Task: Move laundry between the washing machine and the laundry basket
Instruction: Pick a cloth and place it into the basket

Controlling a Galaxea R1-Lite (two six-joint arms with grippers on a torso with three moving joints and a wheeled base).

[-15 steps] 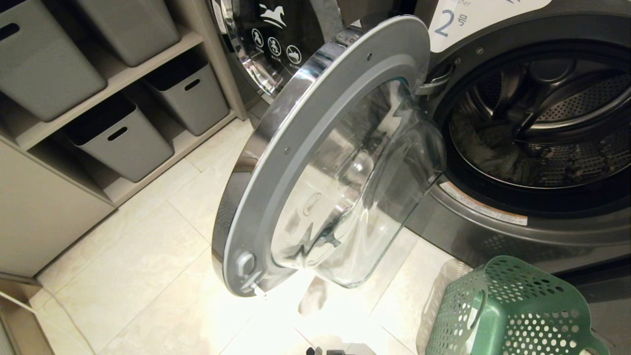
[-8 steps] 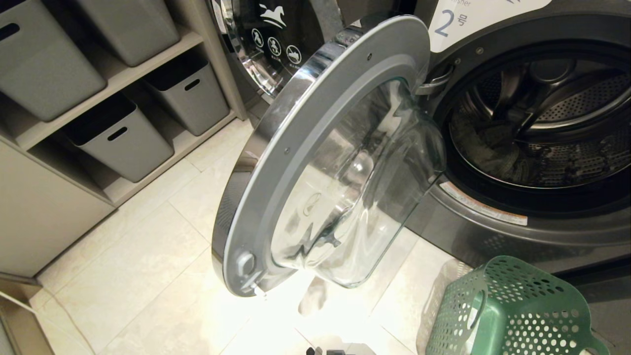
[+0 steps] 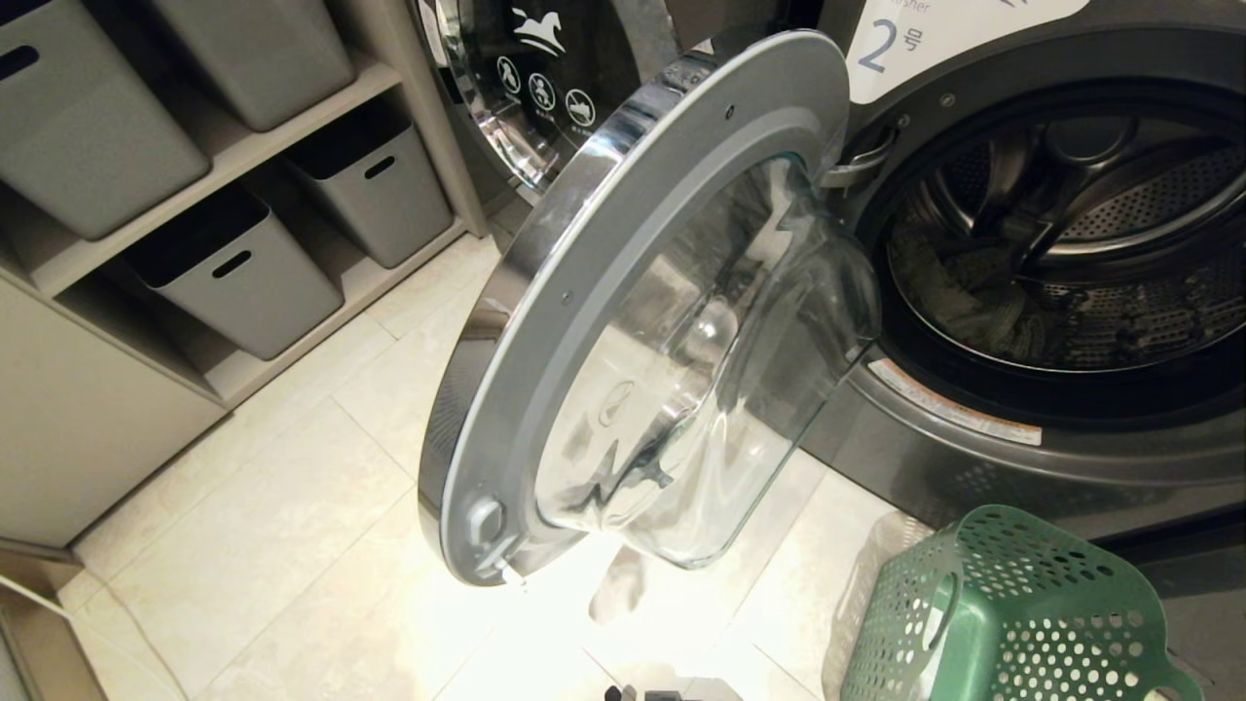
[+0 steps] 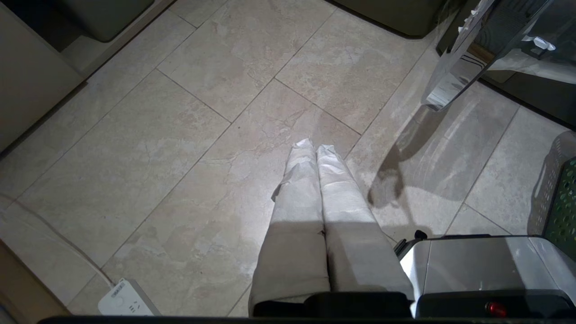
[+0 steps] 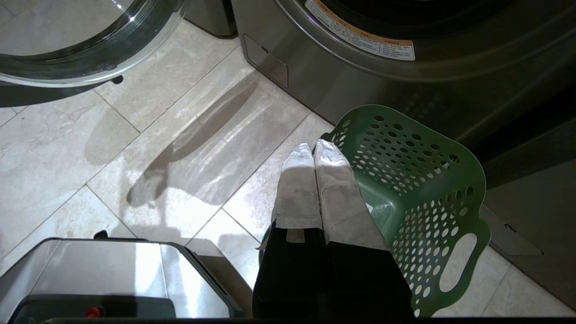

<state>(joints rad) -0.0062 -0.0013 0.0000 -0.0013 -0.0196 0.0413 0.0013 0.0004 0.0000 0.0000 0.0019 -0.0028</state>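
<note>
Both grippers' fingers (image 4: 315, 155) pressed together (holding nothing), pointing floorward (image 4: 180, 135)

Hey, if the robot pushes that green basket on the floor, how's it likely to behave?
The green basket is thin perforated plastic and looks empty, so probably light. On the smooth tile floor it would likely slide easily. Pushed high on its wall, it might tip.
</note>
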